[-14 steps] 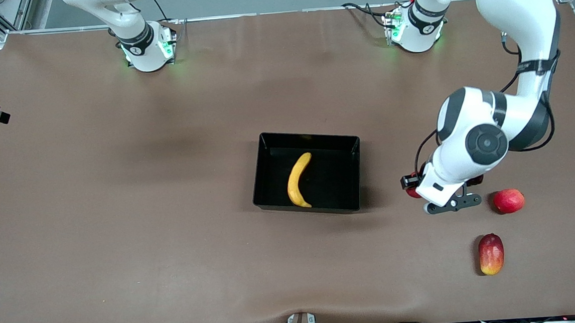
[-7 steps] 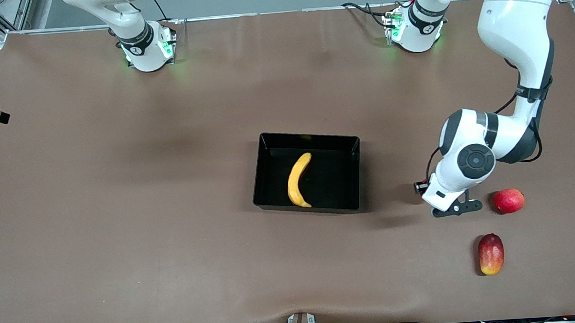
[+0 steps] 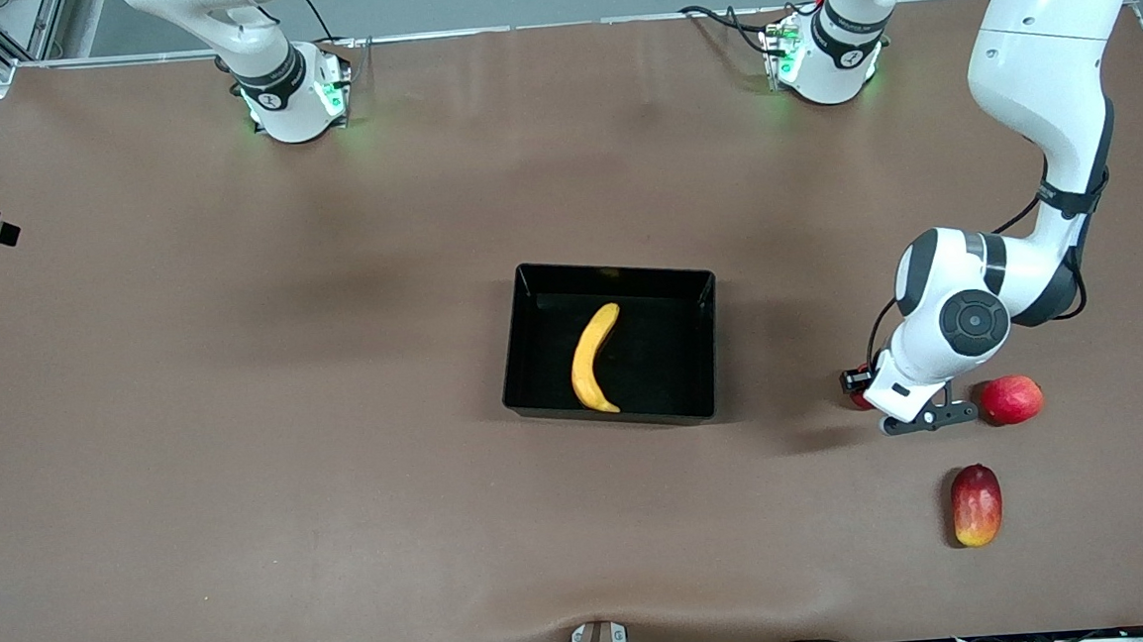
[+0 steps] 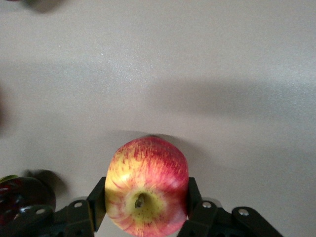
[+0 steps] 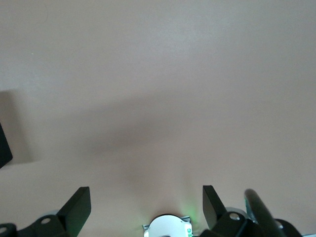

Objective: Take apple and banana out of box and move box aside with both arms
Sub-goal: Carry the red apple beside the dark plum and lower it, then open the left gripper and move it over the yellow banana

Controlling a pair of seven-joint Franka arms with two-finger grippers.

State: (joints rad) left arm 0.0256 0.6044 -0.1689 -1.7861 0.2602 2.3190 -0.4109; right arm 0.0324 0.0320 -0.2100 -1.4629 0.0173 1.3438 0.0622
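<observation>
The right gripper [image 5: 143, 207] is seen at the left edge of the front view and in its own wrist view, held high over bare table near its base with its fingers spread wide and nothing between them; this arm is judged to be waiting.

Near the middle of the table the box [image 3: 536, 388] is found resting where both arms could reach it. The banana [image 3: 594, 358] is lying inside it, on the floor of the tray toward the right arm's end, not touched by either gripper.

Toward the left arm's end of the table, the left gripper [image 4: 143, 210] is held low over the cloth, pinching the apple [image 4: 146, 185] by its sides, stem dimple toward the wrist camera. Whether the apple already touches the table cannot be told. Beside it a plain red fruit [image 3: 1011, 399] is noted, and nearer to the front camera a red and yellow oblong fruit [image 3: 976, 505]. A dark fruit [image 4: 19, 197] is partly seen in the left wrist view.

Progress is judged as follows: the apple has been taken out of the box but not yet released. The banana's removal and the two-armed shifting of the box are left outstanding.
</observation>
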